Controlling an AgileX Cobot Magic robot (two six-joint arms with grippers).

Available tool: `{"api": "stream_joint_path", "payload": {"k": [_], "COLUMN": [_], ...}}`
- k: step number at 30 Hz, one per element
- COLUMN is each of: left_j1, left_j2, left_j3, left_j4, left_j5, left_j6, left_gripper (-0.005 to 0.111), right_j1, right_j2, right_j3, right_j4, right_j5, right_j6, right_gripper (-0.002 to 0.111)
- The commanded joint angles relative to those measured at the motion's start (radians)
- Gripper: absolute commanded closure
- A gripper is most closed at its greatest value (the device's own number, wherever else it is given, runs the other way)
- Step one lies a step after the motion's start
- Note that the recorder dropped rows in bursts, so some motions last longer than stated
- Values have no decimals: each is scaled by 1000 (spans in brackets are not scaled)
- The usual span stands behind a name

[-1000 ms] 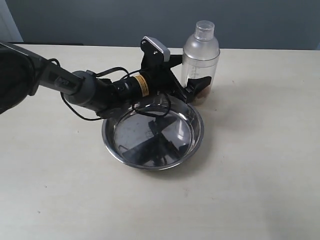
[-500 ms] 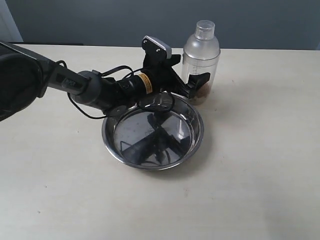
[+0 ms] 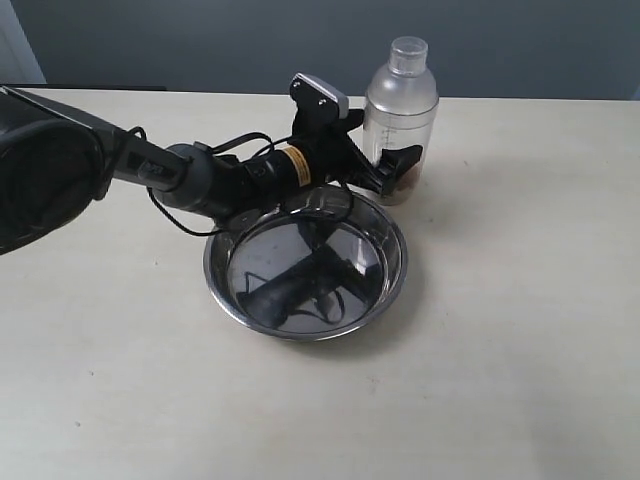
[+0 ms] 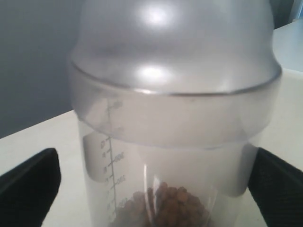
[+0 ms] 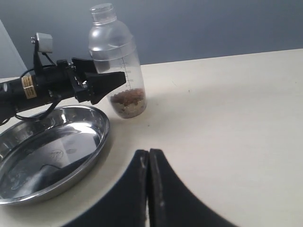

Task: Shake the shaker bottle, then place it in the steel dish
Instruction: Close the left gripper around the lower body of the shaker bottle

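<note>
The shaker bottle point(image 3: 400, 120) stands upright on the table point(image 3: 520, 300) just beyond the steel dish point(image 3: 215, 290), its printed scale too blurred to read. The left gripper point(image 3: 392, 168) straddles its lower body, jaws wide. The right gripper point(image 5: 149, 161) is pinched closed, empty.

Beige table point(image 3: 520, 330) w/ steel dish point(image 3: 393, 280) & upright shaker bottle point(image 3: 402, 110), adjacent.

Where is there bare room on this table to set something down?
Bare table right of the steel dish and shaker bottle, and in front of the dish. The dish itself is empty. Crowded behind the dish, where the left gripper straddles the bottle.
</note>
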Motion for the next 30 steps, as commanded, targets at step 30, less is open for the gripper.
{"api": "stream_joint_path", "payload": {"k": [30], "left_j1": [-35], "left_j2": [69], "left_j3": [-96], "left_j4": [-116], "left_j5": [-1], "left_j6": [18], "left_gripper": [3], "right_j1": [1], "right_j2": [-4], "right_j3": [1], "right_j4": [-1], "right_j5": [-10], "right_j6": [-2], "right_gripper": [109]}}
